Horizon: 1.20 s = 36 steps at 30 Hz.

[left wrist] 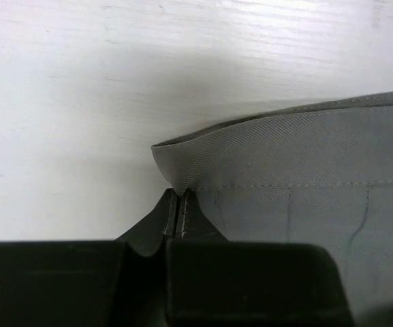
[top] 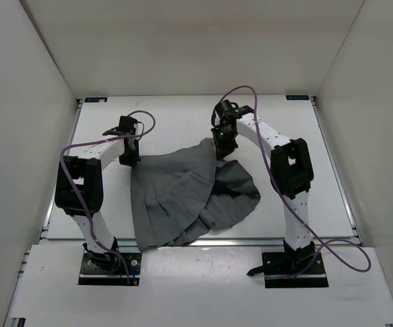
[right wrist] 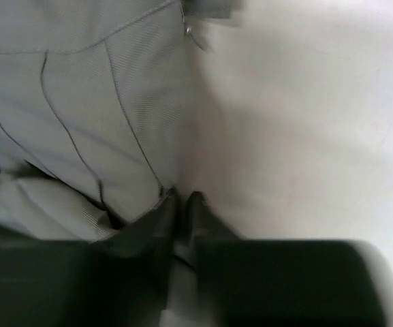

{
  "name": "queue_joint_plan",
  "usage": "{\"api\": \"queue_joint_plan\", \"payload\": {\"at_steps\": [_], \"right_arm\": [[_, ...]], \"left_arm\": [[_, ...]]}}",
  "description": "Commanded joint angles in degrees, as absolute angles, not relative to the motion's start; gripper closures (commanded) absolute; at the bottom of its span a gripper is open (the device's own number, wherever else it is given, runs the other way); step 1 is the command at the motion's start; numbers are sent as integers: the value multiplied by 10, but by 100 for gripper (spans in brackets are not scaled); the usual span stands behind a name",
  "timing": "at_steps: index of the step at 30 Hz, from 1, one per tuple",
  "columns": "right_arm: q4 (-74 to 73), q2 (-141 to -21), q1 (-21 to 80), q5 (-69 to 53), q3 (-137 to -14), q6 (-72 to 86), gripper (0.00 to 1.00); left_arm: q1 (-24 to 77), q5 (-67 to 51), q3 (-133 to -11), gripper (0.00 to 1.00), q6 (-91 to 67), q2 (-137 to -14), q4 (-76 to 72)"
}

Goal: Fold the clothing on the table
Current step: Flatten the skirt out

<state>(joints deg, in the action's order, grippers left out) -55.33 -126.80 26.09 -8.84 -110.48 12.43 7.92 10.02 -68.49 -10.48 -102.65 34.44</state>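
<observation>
The clothing [top: 182,197], a dark grey pleated garment, lies rumpled on the white table [top: 176,122] between the two arms, with its right part bunched in folds. My left gripper [top: 129,161] is at its far left corner. In the left wrist view that gripper [left wrist: 179,196] is shut on the stitched band corner of the clothing [left wrist: 298,163], which curls up off the table. My right gripper [top: 222,154] is at the far right corner. In the right wrist view it [right wrist: 181,199] is shut on the edge of the clothing [right wrist: 80,102], blurred.
White walls [top: 26,136] enclose the table on three sides, and metal rails [top: 336,177] run along its edges. Purple cables [top: 349,255] loop from both arms. The garment's near hem [top: 162,242] reaches the table's front edge by the arm bases.
</observation>
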Motion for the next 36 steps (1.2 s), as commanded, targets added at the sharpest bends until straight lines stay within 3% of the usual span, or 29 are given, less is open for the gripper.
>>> {"api": "queue_joint_plan", "payload": {"at_steps": [1,4,8,15,22,32,36], "right_arm": [[-470,-1155,265,-48,-980,134,83],[-386,-1101,251,-75,-913,123,62],[-358,-1121,240,-91,-925,121,53],[-364,-1274,227,-159,-1091,134,51],[-439,-1414,252,-147,-1295,141,45],[-558,-1520,277,-24,-1427,103,45],[-584,-1509,297,42,-1392,96,43]], "left_arm": [[82,95,-700,100,-94,-1020,352],[77,89,-695,100,-95,-1014,351],[85,88,-692,100,-95,-1007,350],[96,89,-684,100,-92,-1008,345],[95,91,-682,100,-93,-1008,342],[96,81,-677,100,-95,-1004,337],[91,88,-676,100,-97,-1004,338]]}}
